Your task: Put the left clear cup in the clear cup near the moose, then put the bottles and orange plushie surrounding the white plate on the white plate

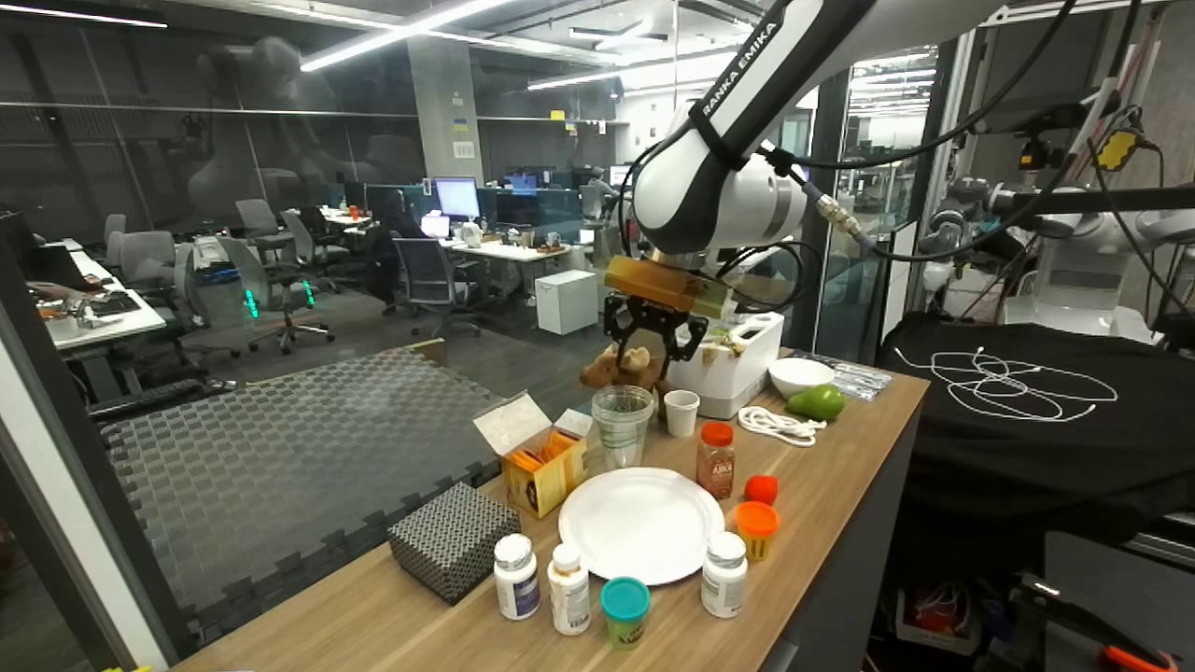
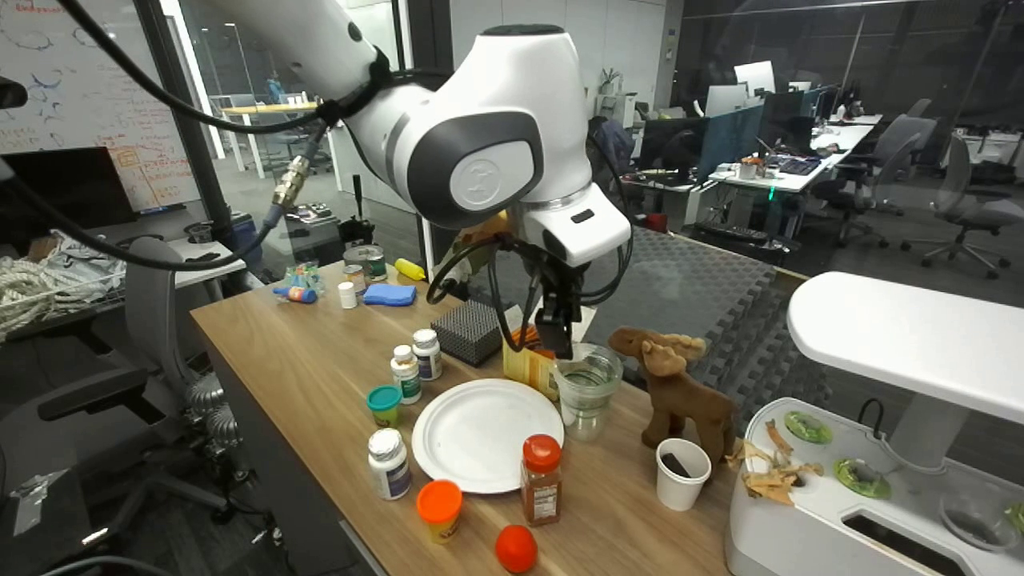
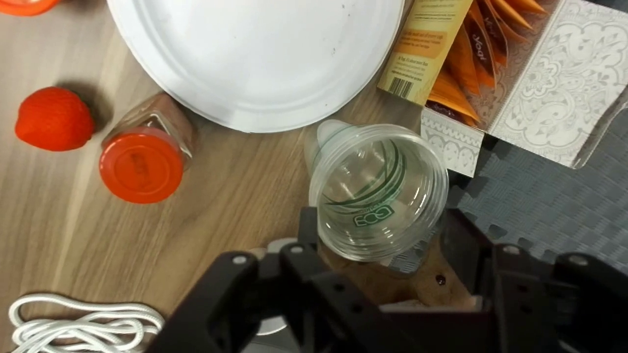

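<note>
Wooden surface (image 1: 822,471), grey floor mat (image 1: 289,448) alongside, office chairs (image 1: 432,276) beyond — and there's the clear cup (image 2: 590,400), upright between white plate (image 2: 480,436) and moose (image 2: 686,400), mouth up, long axis vertical — jaws spread apart near its rim.

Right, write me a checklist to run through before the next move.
1. Black two-fingered claw open: ok; its jaws stand apart.
2. Clear plastic tumblers nested beside the brown plush moose: ok by appearance; full seating cannot be judged.
3. Claw free of the tumblers: cannot tell; it hangs near their rims, and contact does not show clearly.
4. Moose upright: ok; it stands.
5. White plastic bottles, red-capped clear bottle, teal-lidded green tub and orange-lidded yellow tub on the round white plate: not ok; all stand around it.
6. Bright orange-red rounded plushie on the plate: not ok; it lies off it, near the red-capped bottle.
</note>
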